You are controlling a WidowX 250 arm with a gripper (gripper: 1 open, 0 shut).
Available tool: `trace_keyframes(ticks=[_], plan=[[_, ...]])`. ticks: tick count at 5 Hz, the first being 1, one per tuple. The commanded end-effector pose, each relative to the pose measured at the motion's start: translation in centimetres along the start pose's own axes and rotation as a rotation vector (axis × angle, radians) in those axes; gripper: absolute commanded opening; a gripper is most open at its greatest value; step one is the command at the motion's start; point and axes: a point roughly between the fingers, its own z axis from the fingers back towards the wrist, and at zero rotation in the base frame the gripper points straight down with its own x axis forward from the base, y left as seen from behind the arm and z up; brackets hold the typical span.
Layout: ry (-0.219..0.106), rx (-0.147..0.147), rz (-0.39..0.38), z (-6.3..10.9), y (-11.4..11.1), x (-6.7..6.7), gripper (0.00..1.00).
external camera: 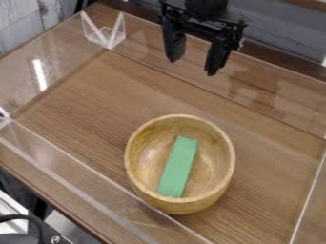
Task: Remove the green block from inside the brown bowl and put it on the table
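A light tan wooden brown bowl (180,164) with a thick rim sits on the table (102,105) toward the front right. Inside it lies the green block (180,167), flat and elongated, slanted along the bowl's floor. My gripper (193,54) hangs at the top of the view, well behind and above the bowl. Its black fingers (170,43) point downward and stand apart, open, with nothing between them.
Low clear acrylic walls (57,157) border the wood-grain tabletop on all sides. A small clear bracket (103,30) stands at the back left corner. Bare tabletop lies to the left of and behind the bowl.
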Motion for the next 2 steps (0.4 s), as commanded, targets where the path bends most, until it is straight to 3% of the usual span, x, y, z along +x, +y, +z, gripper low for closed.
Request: trace_keyframes(ticks=[1, 2], plan=[[0.019, -0.002, 0.024, -1.2, -0.4, -1.6, 1.00], [0.041, -0.005, 0.043, -3.5, -1.5, -4.7, 1.00]])
